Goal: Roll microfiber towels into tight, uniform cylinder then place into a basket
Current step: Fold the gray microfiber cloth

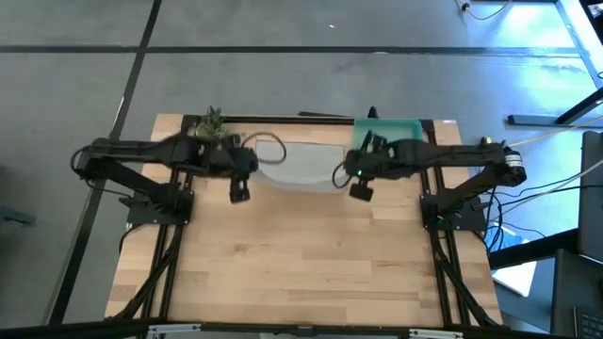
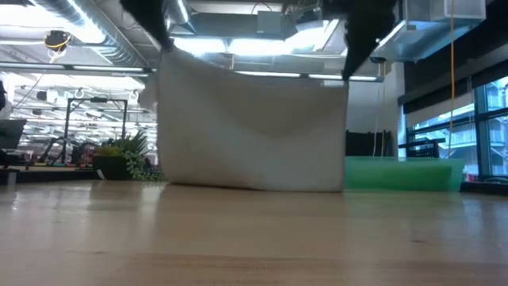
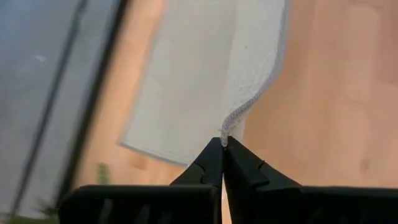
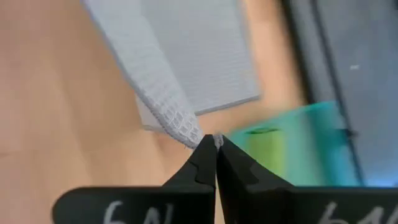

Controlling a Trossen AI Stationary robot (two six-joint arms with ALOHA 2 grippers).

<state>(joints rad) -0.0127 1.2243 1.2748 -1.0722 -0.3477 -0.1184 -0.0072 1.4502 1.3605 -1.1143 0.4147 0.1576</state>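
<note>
The light grey towel [image 2: 252,131] hangs as a wide sheet between my two grippers over the far part of the table. Its lower edge [image 2: 254,187] reaches the table top. My left gripper [image 3: 222,144] is shut on one upper corner and my right gripper [image 4: 216,142] is shut on the other. From above, the towel [image 1: 301,165] spans the gap between the left gripper [image 1: 238,193] and the right gripper [image 1: 360,188]. The teal basket [image 1: 400,127] stands at the far right, with something lime green [image 4: 261,146] blurred at its near side. My left gripper pinches a corner of the grey towel [image 3: 229,127] between its two fingertips, coming from above and slanting down. The cloth runs down and away from the fingers to the table. My right gripper pinches the opposite corner [image 4: 189,134] at its fingertips, also slanting down from above. The hemmed edge drops away from the fingers toward the table.
A small potted plant [image 1: 212,124] stands at the far left corner, just behind the left arm. The basket [image 2: 401,173] sits right of the hanging towel. Bare wooden table top [image 1: 301,264] stretches across the near half.
</note>
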